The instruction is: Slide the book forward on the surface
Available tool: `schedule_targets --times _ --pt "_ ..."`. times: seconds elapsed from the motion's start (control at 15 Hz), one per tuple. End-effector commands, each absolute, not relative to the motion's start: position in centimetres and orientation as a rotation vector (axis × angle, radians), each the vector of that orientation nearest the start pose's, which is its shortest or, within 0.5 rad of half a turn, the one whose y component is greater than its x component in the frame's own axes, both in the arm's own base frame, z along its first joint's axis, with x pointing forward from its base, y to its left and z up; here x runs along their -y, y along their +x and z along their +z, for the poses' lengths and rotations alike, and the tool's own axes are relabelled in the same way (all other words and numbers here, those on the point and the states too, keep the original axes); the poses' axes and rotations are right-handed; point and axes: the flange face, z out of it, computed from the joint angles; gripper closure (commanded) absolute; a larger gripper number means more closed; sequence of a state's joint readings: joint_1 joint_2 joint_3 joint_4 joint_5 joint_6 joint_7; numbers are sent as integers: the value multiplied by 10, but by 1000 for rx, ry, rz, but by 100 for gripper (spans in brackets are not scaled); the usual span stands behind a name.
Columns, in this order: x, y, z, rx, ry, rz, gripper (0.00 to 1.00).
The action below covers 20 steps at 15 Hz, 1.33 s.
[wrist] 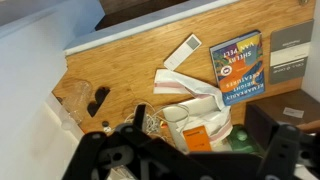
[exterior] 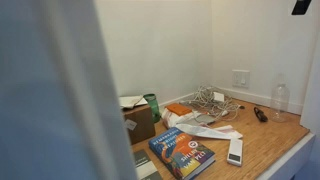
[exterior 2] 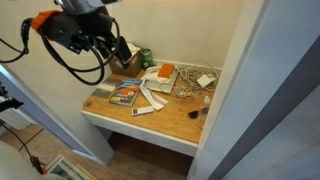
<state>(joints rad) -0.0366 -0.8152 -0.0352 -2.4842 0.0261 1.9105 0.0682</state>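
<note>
The book [exterior: 182, 152] is a blue paperback with an orange-red round design. It lies flat near the front edge of the wooden tabletop [exterior: 265, 140]. It also shows in the exterior view [exterior 2: 125, 94] and in the wrist view [wrist: 240, 65]. My gripper [exterior 2: 118, 50] hangs high above the front edge of the table, apart from the book. In the wrist view its two dark fingers [wrist: 195, 165] stand wide apart with nothing between them.
A slim white remote [wrist: 183, 52] lies beside the book. Papers, a small orange item [wrist: 195, 138], tangled cables [exterior: 210, 100], a green cup [exterior: 152, 105], a cardboard box [exterior: 138, 120], a clear bottle [exterior: 280, 98] and a grey booklet [wrist: 290, 52] crowd the table. Walls enclose it.
</note>
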Motion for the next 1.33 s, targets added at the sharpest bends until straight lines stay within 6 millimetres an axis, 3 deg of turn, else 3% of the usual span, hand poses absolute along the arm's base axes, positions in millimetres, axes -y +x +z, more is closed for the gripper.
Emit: schedule_targets --times 0.0,0.67,0.87,1.27 --pt "24 327 572 -211 -3060 -372 0" --pt "24 327 572 -211 -3060 -373 0" --pt "-15 339 575 44 -3028 -405 0" --pt "-112 367 554 495 -2910 -426 0"
